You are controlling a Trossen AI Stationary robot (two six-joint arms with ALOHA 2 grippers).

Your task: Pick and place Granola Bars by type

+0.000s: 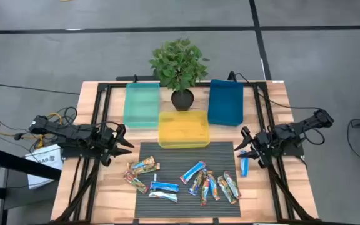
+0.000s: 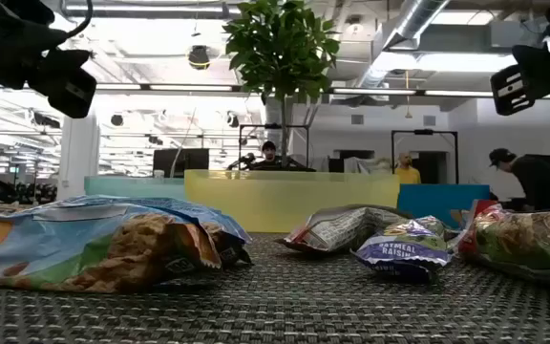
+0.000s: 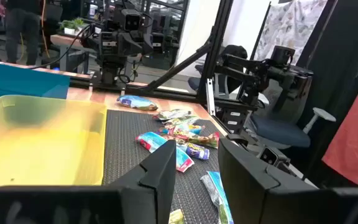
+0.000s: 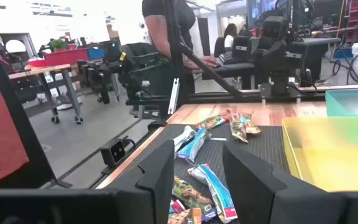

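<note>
At the desk's (image 1: 105,200) left edge we see the left tool (image 1: 119,141) hanging over the bare wood just beside the dark ribbed mat (image 1: 186,153), its fingers apart and holding nothing. Behind it, toward the back edge, sits the teal bin (image 1: 142,104).

On the mat we find the Granola Bars (image 1: 195,182) scattered across the front half. A small cluster lies near the mat's left side: a green-orange bar (image 1: 144,165), a red-orange bar (image 1: 135,181), and two blue bars (image 1: 164,187) near them. Toward the middle a blue bar (image 1: 192,172) lies tilted, and just right of it several multicoloured bars overlap in a loose fan (image 1: 216,186). In the low view the wrappers (image 2: 94,239) loom close on the mat.

Behind the mat's back edge rests the yellow bin (image 1: 184,129), touching the mat. Behind that stands the potted plant (image 1: 180,65), between the teal bin and the dark blue bin (image 1: 225,102).

One more blue bar (image 1: 244,165) lies alone at the mat's right edge. Just beside it, the right tool (image 1: 247,147) hovers by the mat's right back corner, fingers apart and empty.

In the room beyond the desk we see several people (image 2: 533,182).
</note>
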